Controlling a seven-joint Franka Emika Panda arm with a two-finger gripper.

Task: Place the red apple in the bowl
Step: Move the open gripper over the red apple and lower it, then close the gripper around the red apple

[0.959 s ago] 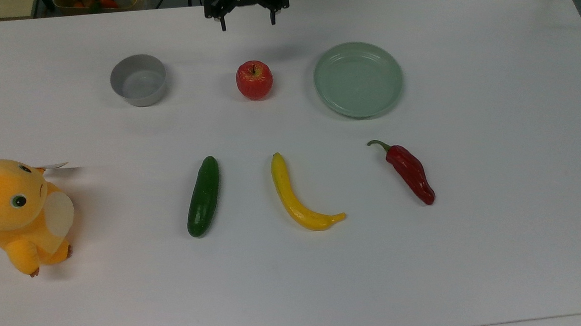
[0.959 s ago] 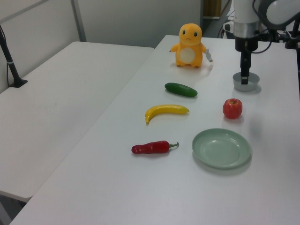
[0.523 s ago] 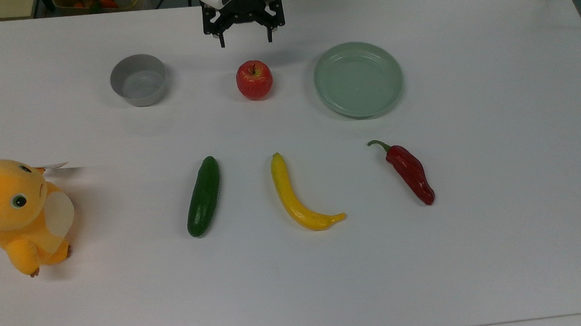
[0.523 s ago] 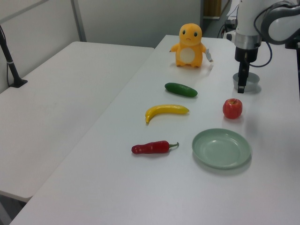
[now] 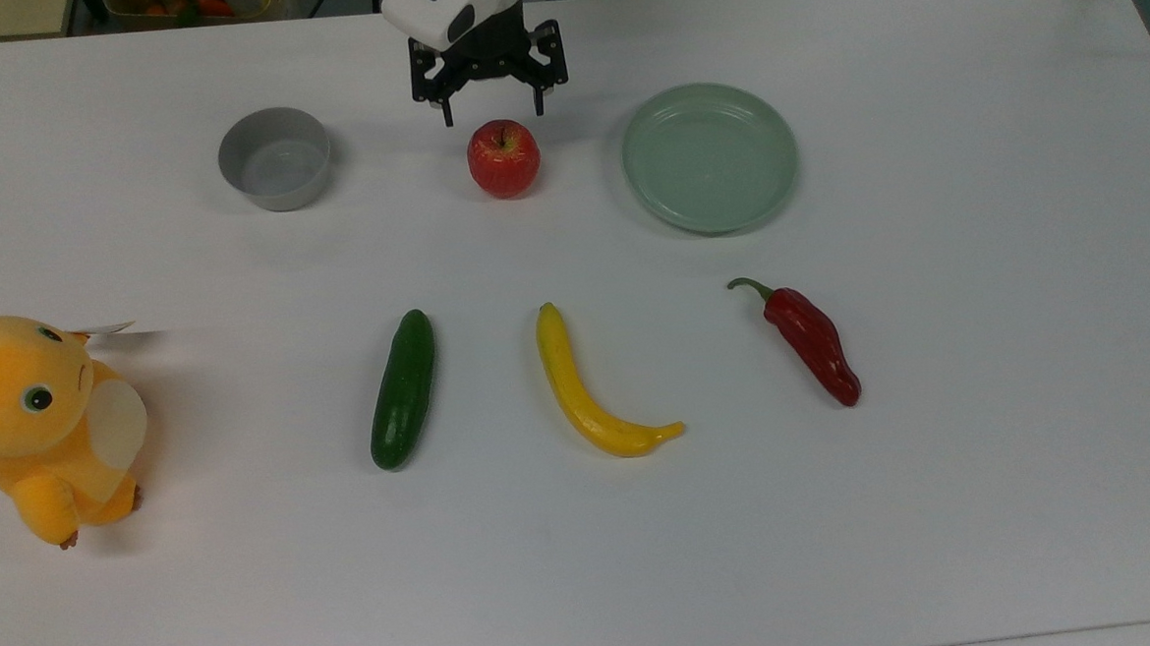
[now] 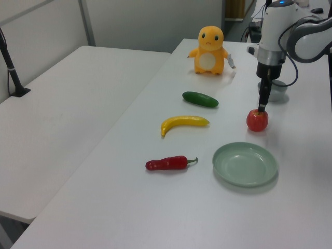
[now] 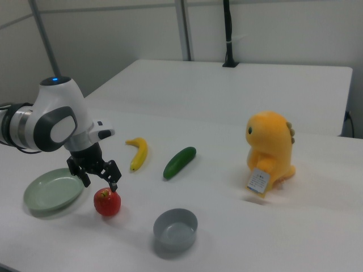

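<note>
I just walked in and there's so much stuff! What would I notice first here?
Probably the big orange plush toy at the top view's left edge. Then the robot's open tool hanging just above the red apple, which sits between the grey bowl and a pale-green plate.

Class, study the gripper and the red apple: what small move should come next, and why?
Probably lower the gripper a little further around the red apple, then close. Its fingers are open and sit just above the apple, which rests on the table, not in the bowl.
</note>
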